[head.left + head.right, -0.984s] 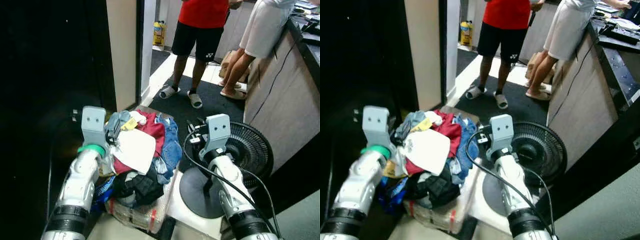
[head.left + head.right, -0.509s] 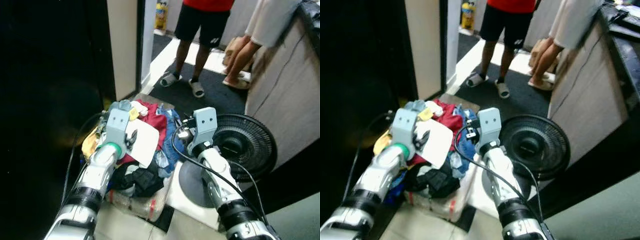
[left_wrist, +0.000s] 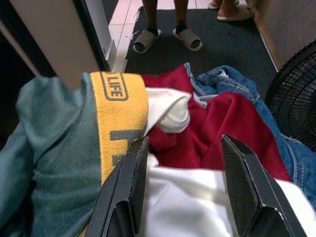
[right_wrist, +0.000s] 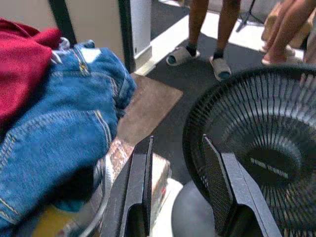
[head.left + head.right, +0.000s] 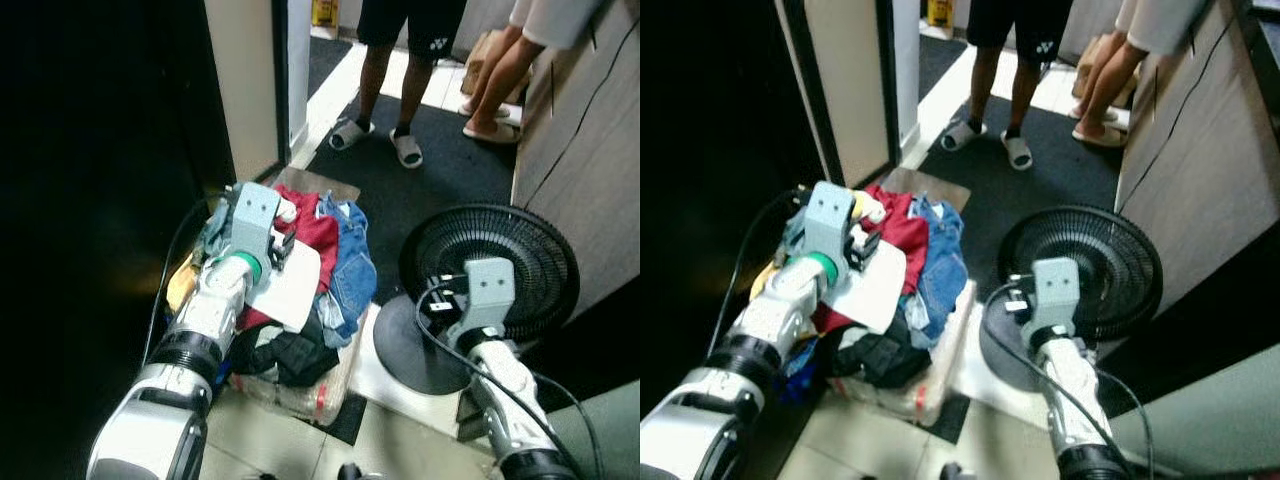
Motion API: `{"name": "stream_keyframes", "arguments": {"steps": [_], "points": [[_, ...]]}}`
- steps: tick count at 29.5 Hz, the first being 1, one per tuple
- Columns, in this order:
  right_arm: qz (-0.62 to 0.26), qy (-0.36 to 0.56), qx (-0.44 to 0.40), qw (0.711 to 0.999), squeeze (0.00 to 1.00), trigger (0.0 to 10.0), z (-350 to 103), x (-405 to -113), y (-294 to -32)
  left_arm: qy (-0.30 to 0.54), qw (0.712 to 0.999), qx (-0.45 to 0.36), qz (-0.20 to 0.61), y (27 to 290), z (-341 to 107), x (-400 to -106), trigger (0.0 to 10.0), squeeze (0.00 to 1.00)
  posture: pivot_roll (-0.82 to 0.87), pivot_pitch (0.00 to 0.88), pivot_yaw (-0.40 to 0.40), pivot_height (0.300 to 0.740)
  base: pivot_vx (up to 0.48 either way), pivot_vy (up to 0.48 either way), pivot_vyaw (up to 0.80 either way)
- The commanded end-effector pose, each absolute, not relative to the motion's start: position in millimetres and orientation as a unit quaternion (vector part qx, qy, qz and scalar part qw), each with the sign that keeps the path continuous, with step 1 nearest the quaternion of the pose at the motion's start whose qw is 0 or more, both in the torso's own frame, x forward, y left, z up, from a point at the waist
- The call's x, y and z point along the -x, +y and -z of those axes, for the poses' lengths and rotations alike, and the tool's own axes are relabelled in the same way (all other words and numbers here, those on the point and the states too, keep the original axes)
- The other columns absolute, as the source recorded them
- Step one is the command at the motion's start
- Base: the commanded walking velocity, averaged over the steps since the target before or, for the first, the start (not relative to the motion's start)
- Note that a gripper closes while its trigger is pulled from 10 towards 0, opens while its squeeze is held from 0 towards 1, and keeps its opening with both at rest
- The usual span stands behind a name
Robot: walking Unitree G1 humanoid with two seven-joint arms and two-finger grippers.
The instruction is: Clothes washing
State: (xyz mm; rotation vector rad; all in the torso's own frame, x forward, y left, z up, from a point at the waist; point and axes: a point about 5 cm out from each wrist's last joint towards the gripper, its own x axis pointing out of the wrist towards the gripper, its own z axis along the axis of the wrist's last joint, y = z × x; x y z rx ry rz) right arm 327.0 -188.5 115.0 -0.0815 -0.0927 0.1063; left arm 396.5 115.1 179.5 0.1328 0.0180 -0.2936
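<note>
Laundry heap (image 5: pixel 300 290): we see mixed clothes piled on a clear-wrapped bundle (image 5: pixel 295 395) on the floor, beside a doorway.
Left gripper (image 3: pixel 185 192): our fingers stand apart over the heap, above a white garment (image 3: pixel 187 207), with a red garment (image 3: pixel 217 128) just beyond and a teal piece with a yellow band (image 3: pixel 121 116) alongside.
Right gripper (image 4: pixel 177 190): fingers parted, holding nothing, between the blue jeans (image 4: pixel 59 123) and a black floor fan (image 5: pixel 490 270).
Background: two people's legs (image 5: pixel 395 90) on a dark mat.

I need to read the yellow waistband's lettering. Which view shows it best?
The left wrist view: the yellow waistband sits close beside the open left gripper, "LIFE" legible. The eye views show just a yellow patch.
</note>
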Motion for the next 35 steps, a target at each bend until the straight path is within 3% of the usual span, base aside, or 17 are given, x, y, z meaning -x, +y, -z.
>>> {"name": "stream_keyframes", "arguments": {"steps": [1, 8, 11, 15, 19, 20, 21, 22, 27, 28, 29, 30, 31, 35], "points": [[-0.079, -0.044, 0.028, 0.996, 0.0, 10.0, -114.4, -329.5, -175.4, 0.02, 0.987, -0.064, 0.148, 119.2, -173.2, -395.8, 10.0, 0.0, -0.05, 0.205, 0.097, 0.74, 0.0, 0.0, 0.0], [-0.138, -0.054, -0.021, 0.989, 0.0, 10.0, -126.2, -344.5, -127.1, 0.009, 0.987, -0.061, 0.145, 120.5, -177.4, -396.4, 10.0, 0.0, -0.01, 0.202, 0.078, 0.74, 0.0, 0.0, 0.0], [-0.183, 0.006, -0.055, 0.982, 0.0, 10.0, -109.4, -349.5, -77.7, -0.013, 0.991, -0.054, 0.126, 129.8, -185.8, -395.7, 10.0, 0.0, 0.06, 0.205, 0.03, 0.74, 0.0, 0.0, 0.0], [-0.216, 0.012, -0.055, 0.975, 0.0, 10.0, -112.5, -350.6, -53.2, -0.025, 0.993, -0.054, 0.103, 145.0, -190.2, -392.1, 10.0, 0.0, 0.11, 0.213, -0.003, 0.74, 0.0, 0.0, 0.0], [-0.234, 0.009, -0.057, 0.971, 0.01, 10.0, -116.8, -351.6, -46.4, -0.032, 0.994, -0.054, 0.09, 152.3, -193.2, -389.6, 10.0, 0.0, 0.14, 0.218, -0.031, 0.74, 0.0, 0.0, 0.0], [-0.25, 0.005, -0.053, 0.967, 0.44, 10.0, -120.4, -352.1, -40.8, -0.041, 0.995, -0.052, 0.079, 159.4, -197.3, -387.3, 10.0, 0.0, 0.16, 0.219, -0.053, 0.74, 0.0, 0.0, 0.0], [-0.25, 0.005, -0.053, 0.967, 0.44, 10.0, -120.4, -352.1, -40.8, -0.041, 0.995, -0.052, 0.079, 159.4, -197.3, -387.3, 10.0, 0.0, 0.16, 0.219, -0.053, 0.74, 0.0, 0.0, 0.0], [-0.263, 0.001, -0.049, 0.963, 1.0, 10.0, -123.2, -352.1, -36.2, -0.048, 0.995, -0.051, 0.069, 165.5, -201.2, -385.2, 10.0, 0.0, 0.16, 0.218, -0.056, 0.74, 0.0, 0.0, 0.0], [-0.288, -0.009, -0.039, 0.957, 1.0, 10.0, -124.7, -348.7, -28.3, -0.087, 0.994, -0.044, 0.058, 179.1, -224.0, -375.3, 10.0, 0.0, 0.17, 0.21, -0.08, 0.74, 0.0, 0.0, 0.0], [-0.287, -0.007, -0.038, 0.957, 0.93, 10.0, -122.3, -348.7, -28.4, -0.093, 0.993, -0.044, 0.06, 179.3, -228.0, -372.7, 10.0, 0.0, 0.17, 0.21, -0.081, 0.74, 0.0, 0.0, 0.0], [-0.287, -0.006, -0.037, 0.957, 0.93, 10.0, -120.7, -348.9, -28.6, -0.097, 0.992, -0.044, 0.061, 179.2, -230.2, -371.0, 10.0, 0.0, 0.17, 0.21, -0.081, 0.74, 0.0, 0.0, 0.0], [-0.287, -0.003, -0.038, 0.957, 0.33, 10.0, -117.4, -347.7, -29.8, -0.1, 0.992, -0.043, 0.062, 178.0, -232.7, -369.5, 10.0, 0.0, 0.16, 0.208, -0.079, 0.74, 0.0, 0.0, 0.0], [-0.288, 0.002, -0.045, 0.957, 1.0, 10.0, -114.2, -346.2, -31.0, -0.101, 0.992, -0.041, 0.062, 176.3, -233.7, -369.1, 10.0, 0.0, 0.15, 0.21, -0.077, 0.74, 0.0, 0.0, 0.0], [-0.291, 0.007, -0.054, 0.955, 1.0, 10.0, -110.2, -343.6, -31.8, -0.099, 0.992, -0.037, 0.063, 173.3, -234.1, -368.2, 10.0, 0.0, 0.14, 0.214, -0.072, 0.74, 0.0, 0.0, 0.0]]}}
